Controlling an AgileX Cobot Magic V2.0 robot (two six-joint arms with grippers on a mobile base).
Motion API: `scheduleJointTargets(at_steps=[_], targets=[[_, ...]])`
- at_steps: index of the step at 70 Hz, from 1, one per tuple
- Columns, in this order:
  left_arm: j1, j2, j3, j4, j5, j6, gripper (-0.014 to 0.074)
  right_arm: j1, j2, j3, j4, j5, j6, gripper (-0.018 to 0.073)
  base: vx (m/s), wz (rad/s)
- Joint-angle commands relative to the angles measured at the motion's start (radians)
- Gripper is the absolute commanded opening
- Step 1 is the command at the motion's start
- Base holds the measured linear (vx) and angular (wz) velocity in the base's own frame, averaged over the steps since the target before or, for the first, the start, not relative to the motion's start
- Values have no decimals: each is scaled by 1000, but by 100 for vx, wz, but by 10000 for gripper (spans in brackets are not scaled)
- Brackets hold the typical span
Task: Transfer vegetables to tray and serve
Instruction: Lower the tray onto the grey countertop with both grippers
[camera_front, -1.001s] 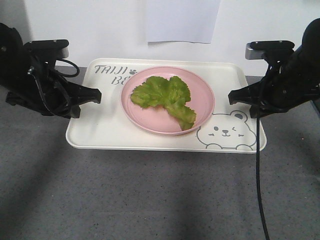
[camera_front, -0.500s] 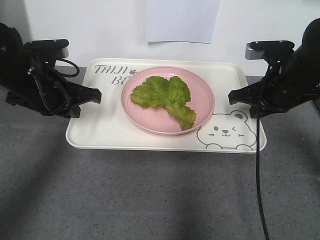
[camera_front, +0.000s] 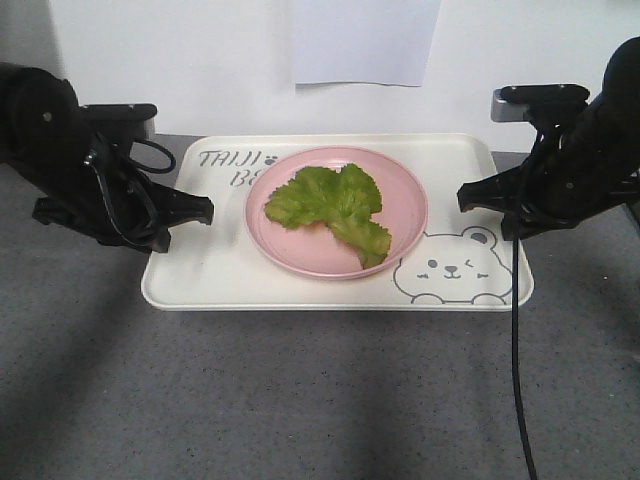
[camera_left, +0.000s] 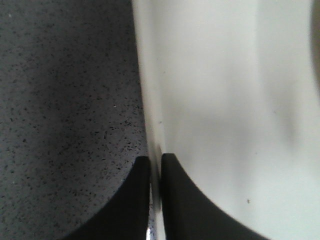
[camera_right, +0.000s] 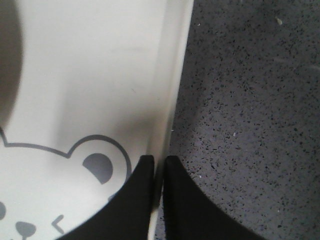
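Two grippers, left (camera_front: 200, 210) and right (camera_front: 468, 195), pinch one tray (camera_front: 250, 285) (one lettuce leaf (camera_front: 330, 205) aboard)

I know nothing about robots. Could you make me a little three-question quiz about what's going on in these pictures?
1. True or false: the lettuce leaf lies directly on the tray.
2. Multiple choice: what does each gripper pinch? A) the pink plate B) a side rim of the tray C) the leaf
3. Fill in: the bear face is printed nearest the ____ gripper.

Key
1. False: it lies on the pink plate, which sits on the tray.
2. B: the left gripper and the right gripper each have their jaws shut on a tray rim, one jaw either side.
3. Right.
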Motion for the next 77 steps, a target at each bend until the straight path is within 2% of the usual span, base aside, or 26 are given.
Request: scheduleJointTargets(at_steps=[1,38,77], targets=[[-14,-10,-30,-14,-69,31,-7,5,-18,-31,0,-34,-18,-4,0,0],[-14,104,-30,-8,-124,50,-7,5,135,-28,-7,-48,30,-4,0,0],[-14,142,-30,-9,-170,50,-7,5,232,-28,-6,-47,37,-4,0,0]])
